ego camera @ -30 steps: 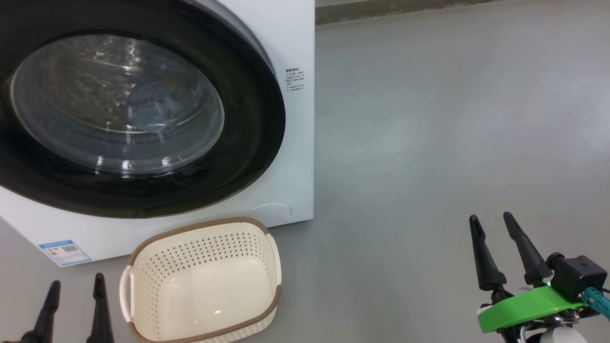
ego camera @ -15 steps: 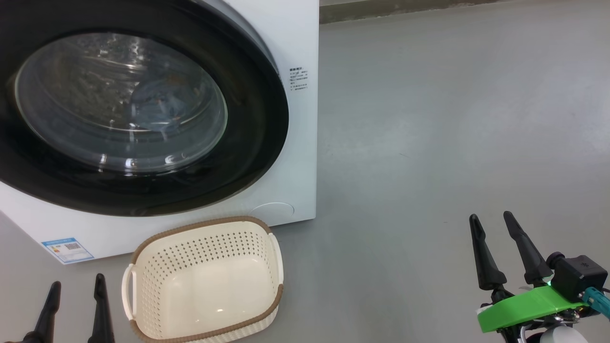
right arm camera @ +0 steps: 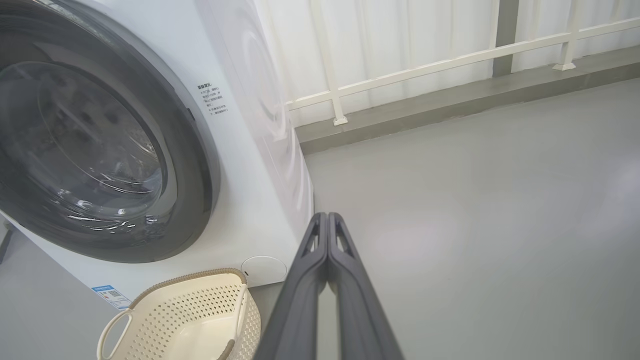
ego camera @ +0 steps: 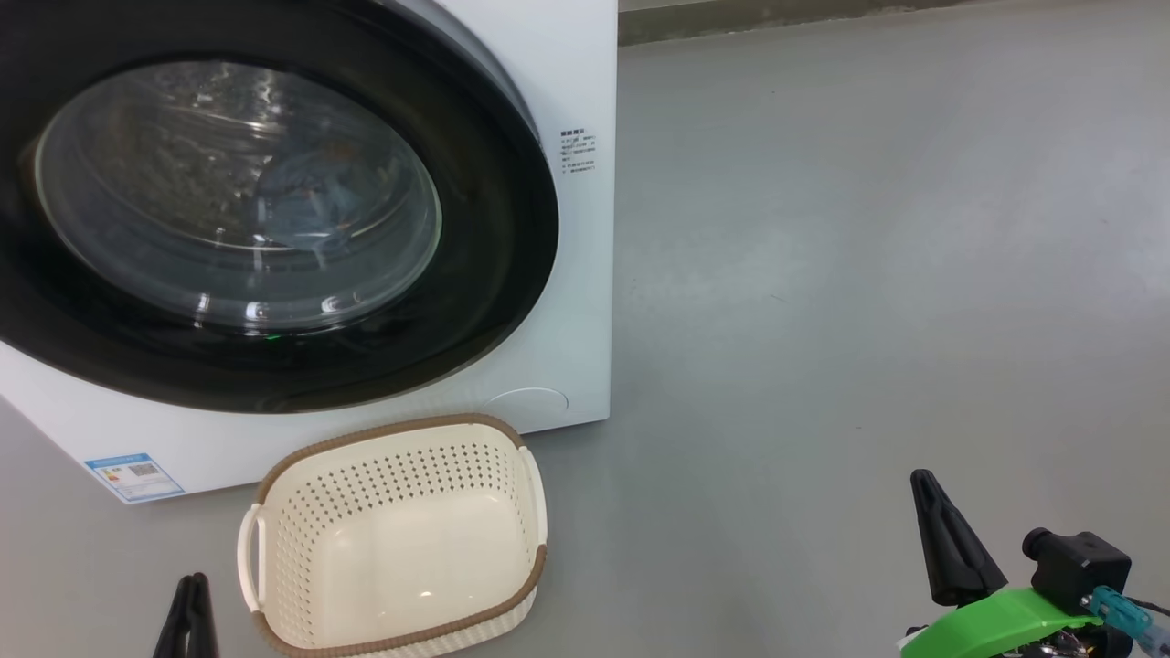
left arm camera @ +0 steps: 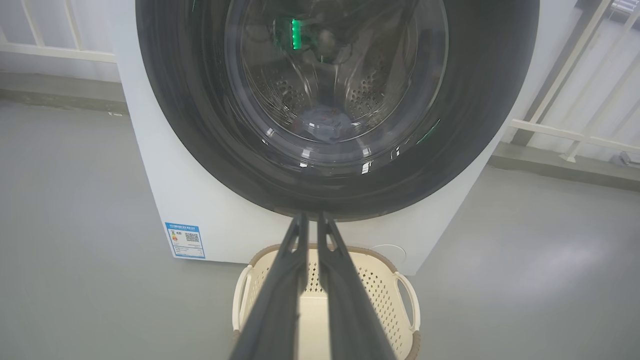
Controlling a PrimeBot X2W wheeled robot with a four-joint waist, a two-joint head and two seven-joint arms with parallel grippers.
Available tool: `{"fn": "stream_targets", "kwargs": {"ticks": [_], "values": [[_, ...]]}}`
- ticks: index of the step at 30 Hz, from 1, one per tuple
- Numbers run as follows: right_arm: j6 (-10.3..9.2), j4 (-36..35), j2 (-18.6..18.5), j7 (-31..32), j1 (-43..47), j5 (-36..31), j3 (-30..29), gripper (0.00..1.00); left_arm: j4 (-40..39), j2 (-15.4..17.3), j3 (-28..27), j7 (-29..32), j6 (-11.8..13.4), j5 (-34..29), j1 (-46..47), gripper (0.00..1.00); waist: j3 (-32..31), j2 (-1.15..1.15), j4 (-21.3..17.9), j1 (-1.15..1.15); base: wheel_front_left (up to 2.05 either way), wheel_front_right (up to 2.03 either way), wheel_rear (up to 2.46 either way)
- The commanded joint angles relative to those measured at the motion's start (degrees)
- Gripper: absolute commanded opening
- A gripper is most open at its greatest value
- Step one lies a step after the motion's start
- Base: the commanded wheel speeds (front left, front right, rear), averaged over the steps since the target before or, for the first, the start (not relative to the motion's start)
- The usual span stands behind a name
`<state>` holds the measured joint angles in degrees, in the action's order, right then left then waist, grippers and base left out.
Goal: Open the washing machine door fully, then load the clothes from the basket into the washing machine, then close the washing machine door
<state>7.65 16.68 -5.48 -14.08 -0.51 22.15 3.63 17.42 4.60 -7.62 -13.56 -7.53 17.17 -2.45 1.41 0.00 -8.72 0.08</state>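
washing machine door [ego camera: 498,228] is shut, flush on the white front of the washing machine [ego camera: 580,320]

through the glass window [ego camera: 183,183] I see a bluish bundle low in the drum [left arm camera: 367,90]. Looks like the clothes [ego camera: 306,196], but glare on the glass blurs it too much for me to read any print

basket [ego camera: 393,429] sits upright on the floor [ego camera: 868,274], just in front of the machine, below the door's lower right edge and close under the round flap [ego camera: 528,402]. Its cream bottom is bare. Blue label sticker [ego camera: 132,475] is on the machine's lower front corner, to the basket's left

left tool [left arm camera: 312,218]: fingers pressed together, pinching nothing. In the head view it's at the bottom edge, just left of the basket's white handle. From its wrist cam the fingers run up across the basket, tips aimed at the bottom of the door ring, not touching it

right tool [right arm camera: 326,216]: fingers pressed together tip to tip, nothing between them. It hangs over bare floor at lower right of the head view, well apart from basket and machine. White railing [right arm camera: 400,70] runs behind, beyond the machine's side
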Motion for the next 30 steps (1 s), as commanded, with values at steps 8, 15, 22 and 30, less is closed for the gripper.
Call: {"fn": "stream_targets", "kwargs": {"ticks": [8,15,22,30], "values": [[-0.02,-1.53,-0.53,1.55,-1.62,6.49,-0.69,0.00,-1.20,0.79,-0.13,1.46,0.02,6.47,1.58,0.00,-0.09,0.00,0.73,-0.06,0.00,0.00,0.00],[-0.03,-1.59,-0.49,2.58,-1.90,10.70,-1.07,0.00,-1.32,0.63,-0.03,2.61,0.03,10.82,2.05,0.00,-0.17,0.00,1.23,-0.07,0.00,0.00,0.00],[-0.04,-1.64,-0.46,3.46,-2.12,14.27,-1.41,0.00,-1.42,0.50,0.05,3.60,0.03,14.51,2.45,0.00,-0.24,0.00,1.66,-0.07,0.00,0.00,0.00],[-0.05,-1.71,-0.40,4.65,-2.42,19.04,-1.86,0.00,-1.54,0.32,0.14,4.93,0.03,19.45,2.99,0.00,-0.33,0.00,2.24,-0.07,0.00,0.00,0.00]]}}
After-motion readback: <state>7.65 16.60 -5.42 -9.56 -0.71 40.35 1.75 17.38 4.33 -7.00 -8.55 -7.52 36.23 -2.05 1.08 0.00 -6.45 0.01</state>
